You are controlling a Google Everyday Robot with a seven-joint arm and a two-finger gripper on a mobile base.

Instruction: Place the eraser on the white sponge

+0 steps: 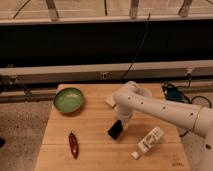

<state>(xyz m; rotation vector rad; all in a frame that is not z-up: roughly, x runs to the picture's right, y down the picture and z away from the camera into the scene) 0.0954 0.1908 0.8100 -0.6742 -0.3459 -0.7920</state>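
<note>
The wooden table (pixel 100 160) is carrying everything. The white arm (pixel 165 110) is reaching in over it from the right and bending down, so the gripper (pixel 120 122) is hanging over the middle of the board. The green bowl (pixel 69 99) is sitting well off to the left. The white bottle (pixel 148 141) is lying just right of the gripper, near enough that I'm thinking a careless swing could knock it.

The white sponge (pixel 110 101) is sitting just beyond the gripper, close against the arm's bend. That is what's worrying me most: it is offering a very small landing pad, so a drop that is slightly off could send the eraser sliding off it or push the sponge away.

The eraser (pixel 115 130) is hanging tilted on a corner at the gripper's tip. The fingers seem to be pinching its upper end, with most of the block sticking out below them, near the sponge but not over it.
</note>
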